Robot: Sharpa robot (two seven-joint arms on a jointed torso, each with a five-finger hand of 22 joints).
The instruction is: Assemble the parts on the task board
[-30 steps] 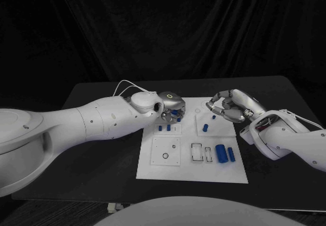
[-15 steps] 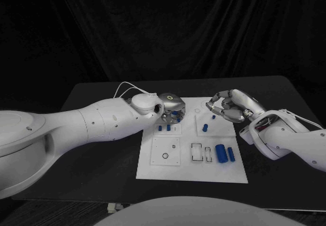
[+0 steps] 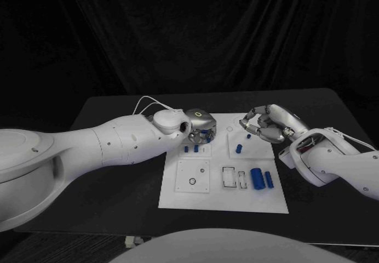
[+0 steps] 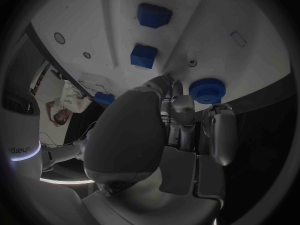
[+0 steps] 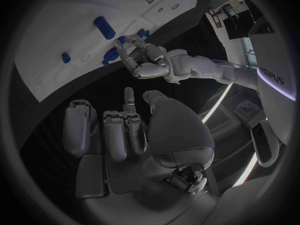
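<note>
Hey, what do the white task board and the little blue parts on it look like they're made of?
The task board looks like matte white plastic or painted sheet: flat, even, no glare, with shallow outlined recesses. The blue parts look like moulded or printed plastic: uniform saturated colour, soft sheen. The blue round part has a ribbed rim. None of this is certain from looks alone.

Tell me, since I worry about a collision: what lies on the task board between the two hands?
In the head view, between the left hand and the right hand lies bare task board with a small ring mark; a blue part stands nearer the robot.
</note>
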